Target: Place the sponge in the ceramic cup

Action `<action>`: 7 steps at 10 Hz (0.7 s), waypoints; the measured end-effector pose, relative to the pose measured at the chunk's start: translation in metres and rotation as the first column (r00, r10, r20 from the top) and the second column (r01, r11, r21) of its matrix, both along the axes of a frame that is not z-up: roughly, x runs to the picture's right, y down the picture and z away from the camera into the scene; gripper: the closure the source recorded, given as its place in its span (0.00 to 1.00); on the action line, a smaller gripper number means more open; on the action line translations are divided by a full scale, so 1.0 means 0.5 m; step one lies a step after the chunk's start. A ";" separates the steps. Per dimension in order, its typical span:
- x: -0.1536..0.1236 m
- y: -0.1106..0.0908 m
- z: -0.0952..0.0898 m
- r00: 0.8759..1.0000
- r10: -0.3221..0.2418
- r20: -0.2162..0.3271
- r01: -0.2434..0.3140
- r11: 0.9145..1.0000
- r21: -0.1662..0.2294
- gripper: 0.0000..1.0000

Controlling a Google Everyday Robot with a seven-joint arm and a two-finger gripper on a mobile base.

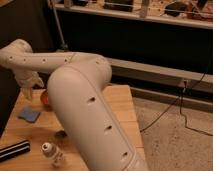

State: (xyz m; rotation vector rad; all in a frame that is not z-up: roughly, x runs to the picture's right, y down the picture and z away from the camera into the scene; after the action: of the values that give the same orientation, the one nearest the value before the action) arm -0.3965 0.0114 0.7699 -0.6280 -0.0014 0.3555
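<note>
Find the pincer (26, 92) hanging above the tabletop (121, 107) near its left edge, just on the far side of the sponge (29, 115); it is part open. Note the sponge lying flat on the wood, in no container. To grasp well, probably centre over the pad, descend straight, and close across its narrower side without squashing it. See only a sliver of the orange-red bowl (45, 98) beside the arm (90, 110), contents hidden; no sight of the ceramic cup.

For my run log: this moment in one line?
gripper: over table left side | sponge: flat on table, not held | cup: not visible
</note>
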 end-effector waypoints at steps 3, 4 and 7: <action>-0.066 0.035 0.032 0.997 -0.073 0.011 0.073 0.997 0.002 0.35; -0.079 0.063 0.041 0.996 -0.093 0.007 0.093 0.996 -0.005 0.35; -0.085 0.157 0.075 0.994 -0.110 -0.023 0.109 0.993 -0.050 0.35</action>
State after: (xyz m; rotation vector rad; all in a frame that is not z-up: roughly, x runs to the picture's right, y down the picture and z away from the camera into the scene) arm -0.4392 0.0901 0.8074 -0.6693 0.0659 0.2582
